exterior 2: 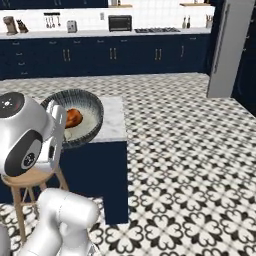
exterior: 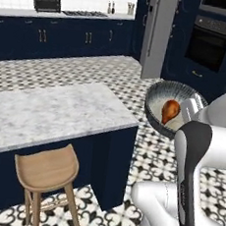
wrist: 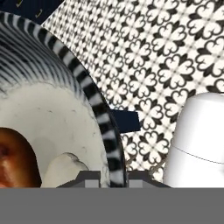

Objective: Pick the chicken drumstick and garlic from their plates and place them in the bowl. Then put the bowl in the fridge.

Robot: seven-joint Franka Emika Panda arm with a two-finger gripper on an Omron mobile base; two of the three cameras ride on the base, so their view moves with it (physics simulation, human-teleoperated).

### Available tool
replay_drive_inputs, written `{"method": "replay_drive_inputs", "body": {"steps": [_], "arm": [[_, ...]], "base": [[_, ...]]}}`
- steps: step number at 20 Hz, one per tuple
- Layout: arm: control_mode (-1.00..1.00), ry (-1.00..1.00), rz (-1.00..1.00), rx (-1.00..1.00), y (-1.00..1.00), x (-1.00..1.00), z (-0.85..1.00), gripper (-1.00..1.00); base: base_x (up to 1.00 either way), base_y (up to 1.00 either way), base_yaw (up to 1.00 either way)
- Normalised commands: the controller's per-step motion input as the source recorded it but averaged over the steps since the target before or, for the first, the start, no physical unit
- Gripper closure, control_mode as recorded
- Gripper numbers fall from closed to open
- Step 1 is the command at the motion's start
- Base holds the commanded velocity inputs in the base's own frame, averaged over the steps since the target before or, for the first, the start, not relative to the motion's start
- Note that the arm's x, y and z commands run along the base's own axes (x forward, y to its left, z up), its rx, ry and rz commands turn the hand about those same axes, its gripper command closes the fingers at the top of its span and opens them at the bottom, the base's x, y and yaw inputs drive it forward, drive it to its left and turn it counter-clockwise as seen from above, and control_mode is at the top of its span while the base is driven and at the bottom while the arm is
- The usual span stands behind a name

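Between the pincer's [wrist: 105, 177] tips sits the bowl's [wrist: 94, 103] rim, pinched tight; drumstick [wrist: 15, 157] and garlic [wrist: 63, 168] lie inside, open floor [wrist: 166, 52] beyond

wooden stool [exterior: 47, 170] beside marble island counter [exterior: 46, 110]; patterned floor tiles [exterior 2: 190, 150].

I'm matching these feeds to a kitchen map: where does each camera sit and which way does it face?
Left base view: behind-left, facing the fridge; arm lower right, carrying the bowl.
Right base view: behind-right, facing the far cabinets; arm lower left.
Hand view: on the hand, looking along the bowl's rim down at the floor.
Shared: bowl, chicken drumstick.
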Motion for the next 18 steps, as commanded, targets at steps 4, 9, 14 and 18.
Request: {"method": "replay_drive_inputs", "body": {"steps": [4,9,14,18], "arm": [[1.00,0.00,0.00,0.00,0.00,0.00,0.00,1.00],[1.00,0.00,0.00,0.00,0.00,0.00,0.00,1.00],[1.00,0.00,0.00,0.00,0.00,0.00,0.00,1.00],[1.00,0.00,0.00,0.00,0.00,0.00,0.00,1.00]], "base": [[0.01,-1.00,-0.10],[0.12,-1.00,-0.07],[0.67,-1.00,0.00],[0.78,-1.00,0.27]]}}
